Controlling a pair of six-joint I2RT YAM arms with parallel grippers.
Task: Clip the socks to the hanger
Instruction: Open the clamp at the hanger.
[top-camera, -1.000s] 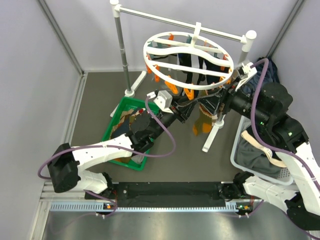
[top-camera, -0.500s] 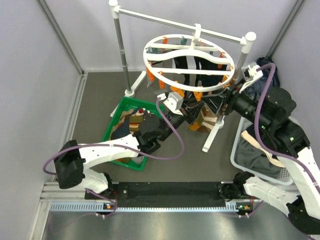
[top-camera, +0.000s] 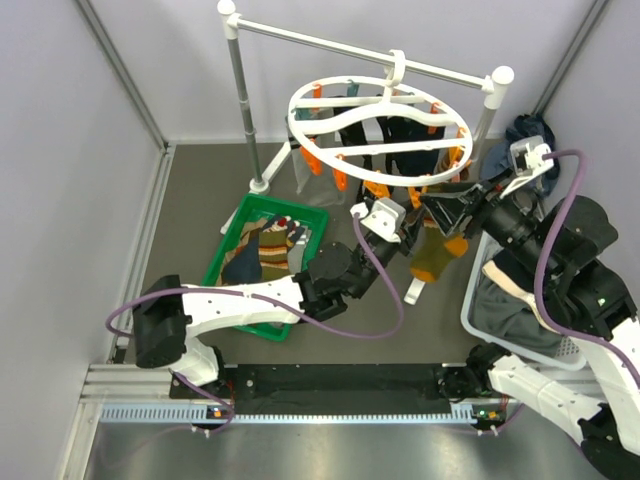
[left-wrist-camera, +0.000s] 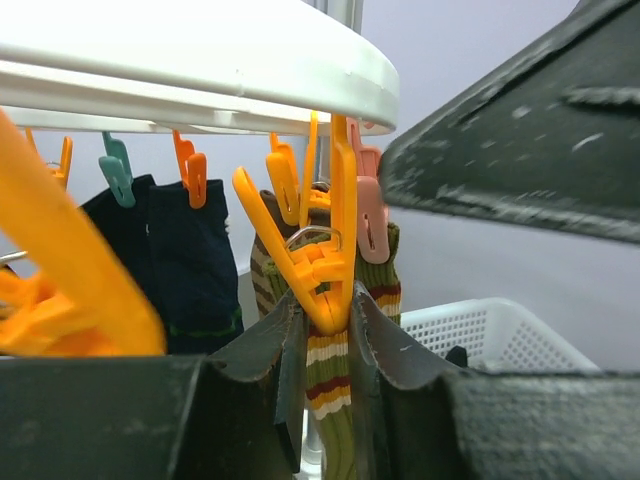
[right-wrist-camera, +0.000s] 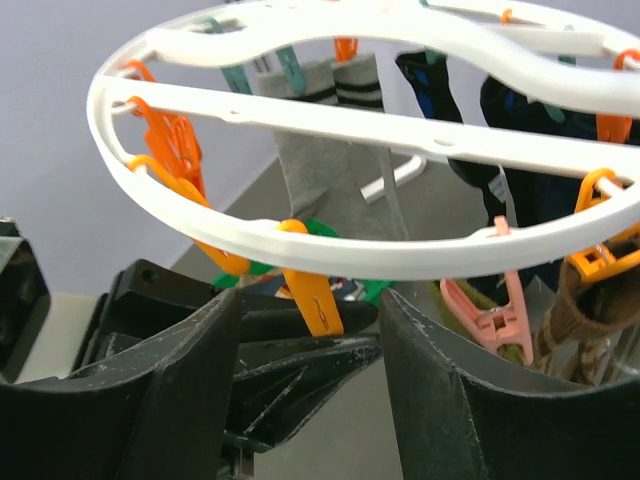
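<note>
The white ring hanger (top-camera: 345, 118) hangs from the rail, with orange clips under its rim; it also shows in the left wrist view (left-wrist-camera: 200, 70) and the right wrist view (right-wrist-camera: 400, 255). My left gripper (left-wrist-camera: 325, 345) is shut on an orange clip (left-wrist-camera: 320, 270) whose tip sits between the fingers. In the top view a striped olive sock (top-camera: 435, 258) hangs below the ring's front right. My right gripper (right-wrist-camera: 310, 340) is open, its jaws on either side of an orange clip (right-wrist-camera: 315, 290). Grey (right-wrist-camera: 330, 150) and navy socks (left-wrist-camera: 170, 250) hang clipped.
A green tray (top-camera: 218, 262) at the left holds several more socks (top-camera: 270, 250). The metal rail stand (top-camera: 240, 100) carries the hanger. A white lattice basket (top-camera: 478, 300) with dark cloth stands at the right, close to my right arm.
Both grippers have moved to the right under the ring, the left one now holding an orange clip. The ring has swung and turned a little.
</note>
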